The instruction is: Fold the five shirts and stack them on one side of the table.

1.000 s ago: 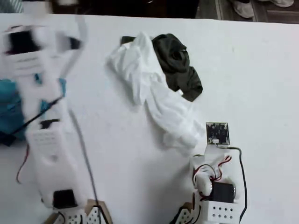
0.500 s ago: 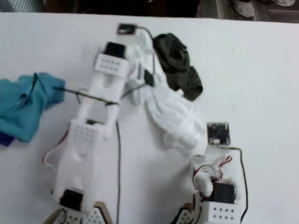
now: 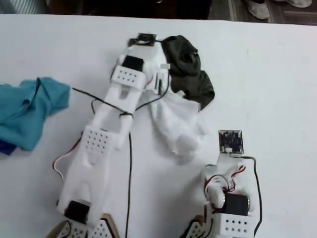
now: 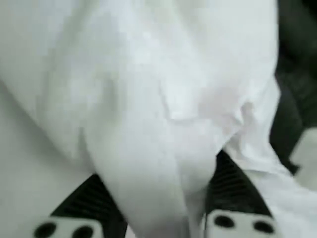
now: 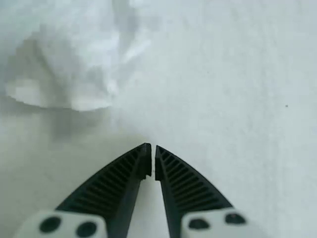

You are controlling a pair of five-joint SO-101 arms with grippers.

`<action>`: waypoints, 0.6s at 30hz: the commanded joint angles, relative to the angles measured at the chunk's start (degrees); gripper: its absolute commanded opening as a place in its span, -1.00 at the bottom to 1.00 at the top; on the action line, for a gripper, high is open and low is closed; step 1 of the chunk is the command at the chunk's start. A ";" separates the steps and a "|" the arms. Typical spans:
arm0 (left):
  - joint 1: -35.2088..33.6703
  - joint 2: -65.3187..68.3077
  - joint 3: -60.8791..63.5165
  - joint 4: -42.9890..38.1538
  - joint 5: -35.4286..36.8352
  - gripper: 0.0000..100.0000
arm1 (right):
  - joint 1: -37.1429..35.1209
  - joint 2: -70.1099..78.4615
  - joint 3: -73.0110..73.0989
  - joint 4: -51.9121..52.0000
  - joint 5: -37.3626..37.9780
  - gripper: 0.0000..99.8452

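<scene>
A crumpled white shirt (image 3: 174, 121) lies mid-table, with a dark shirt (image 3: 190, 69) bunched against its far side. My left gripper (image 3: 159, 82) sits at the white shirt's far end. In the left wrist view a thick fold of that white shirt (image 4: 148, 99) runs between the black fingers (image 4: 229, 186), and the left gripper (image 4: 163, 198) is shut on it. My right gripper (image 5: 152, 159) is shut and empty just above the bare table, a little short of the white shirt's near edge (image 5: 64, 74). A teal shirt (image 3: 27, 109) lies in a heap at the left edge.
A dark blue piece of cloth (image 3: 4, 148) peeks out under the teal shirt. The right arm (image 3: 228, 193) is folded back near the front edge. A black cable (image 3: 130, 163) trails along the left arm. The table's right side is open white surface (image 3: 277, 99).
The left arm swung from the teal shirt at the left over to the white shirt and took hold of it. The white shirt's near part bunched up. The right arm stayed still.
</scene>
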 commanded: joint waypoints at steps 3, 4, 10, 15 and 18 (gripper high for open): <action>-4.66 -0.26 -13.93 9.32 0.26 -0.94 | -0.04 -0.57 0.53 -0.92 -0.53 -0.96; -5.63 -0.26 -17.71 12.04 0.00 -0.95 | -0.04 -0.57 0.53 -0.92 -0.53 -0.96; -13.71 -2.90 -28.79 17.41 -4.31 -0.95 | -0.04 -0.57 0.53 -0.92 -0.53 -0.96; -21.10 -11.78 -25.80 17.49 -5.63 -0.95 | -0.04 -0.57 0.53 -0.92 -0.53 -0.96; -25.76 -18.46 -23.96 17.58 -5.63 -0.95 | -0.04 -0.57 0.53 -0.92 -0.53 -0.96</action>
